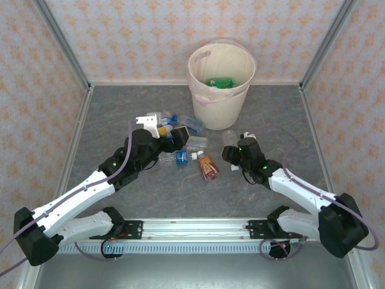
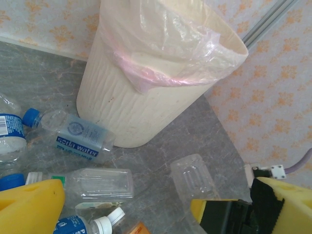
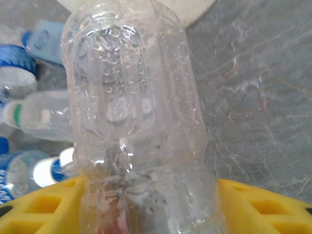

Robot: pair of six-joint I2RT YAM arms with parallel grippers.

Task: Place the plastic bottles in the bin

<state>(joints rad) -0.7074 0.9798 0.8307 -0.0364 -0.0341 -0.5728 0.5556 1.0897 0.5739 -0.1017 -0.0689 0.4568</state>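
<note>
The cream bin [image 1: 221,75] with its pink liner stands at the back, a green bottle [image 1: 219,82] lying inside it. Several plastic bottles [image 1: 180,158] lie in a cluster in front of it, with an orange-red one [image 1: 208,167] nearest. My left gripper [image 1: 178,141] hangs open over the cluster. In the left wrist view its yellow fingers [image 2: 29,207] are spread wide above a square clear bottle [image 2: 97,184] and a blue-labelled one [image 2: 78,139]. My right gripper [image 1: 230,152] is shut on a clear ribbed bottle [image 3: 131,112], which stands between its pads [image 3: 263,204].
Patterned walls and metal frame posts [image 1: 63,48] enclose the grey table [image 1: 277,114]. The white block [image 1: 146,122] at the left of the cluster is part of my left arm. In the left wrist view the bin [image 2: 146,73] rises just beyond the bottles, and the right gripper with its bottle [image 2: 192,178] is close by.
</note>
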